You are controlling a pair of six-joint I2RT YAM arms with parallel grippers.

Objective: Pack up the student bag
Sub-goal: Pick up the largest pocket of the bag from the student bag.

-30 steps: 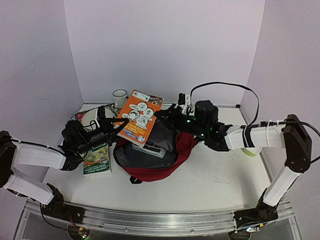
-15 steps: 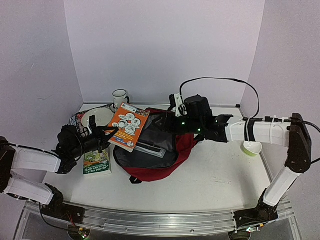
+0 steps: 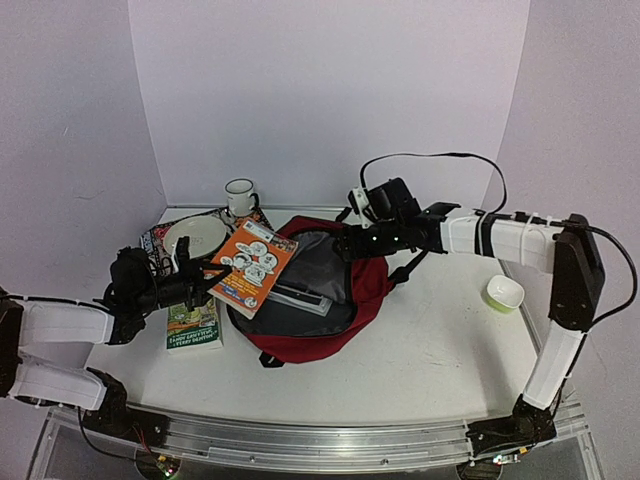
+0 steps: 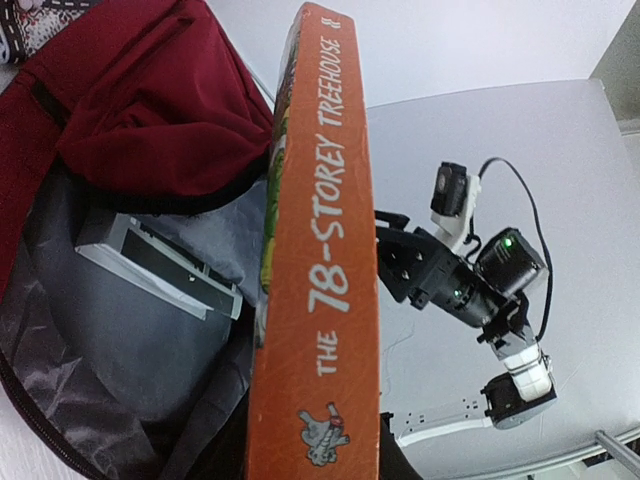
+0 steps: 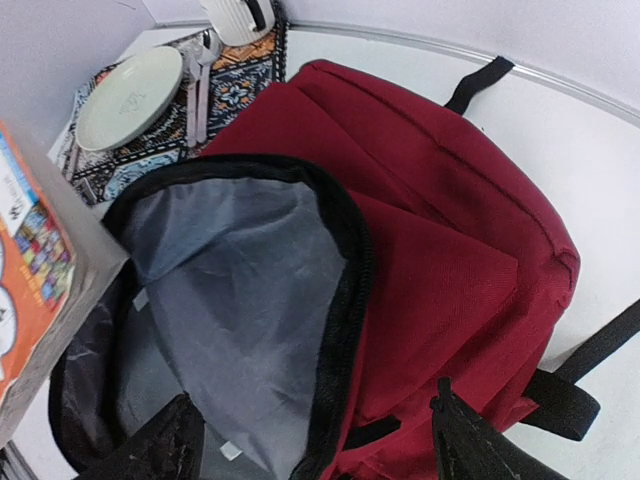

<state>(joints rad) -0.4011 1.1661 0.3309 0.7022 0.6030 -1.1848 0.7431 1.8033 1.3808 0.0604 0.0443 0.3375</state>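
The student bag (open, grey inside) is laid mid-frame on the bench, an orange book is pinched by the left claw, and the right claw is spread.

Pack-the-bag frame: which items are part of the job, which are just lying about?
Job: student bag, orange book, flat grey item already inside, green book beside the bag (likely next).
Lying about: mug, plate, green bowl.

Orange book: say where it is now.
Top view, left of centre: the left gripper holds the orange book tilted over the left edge of the open student bag.
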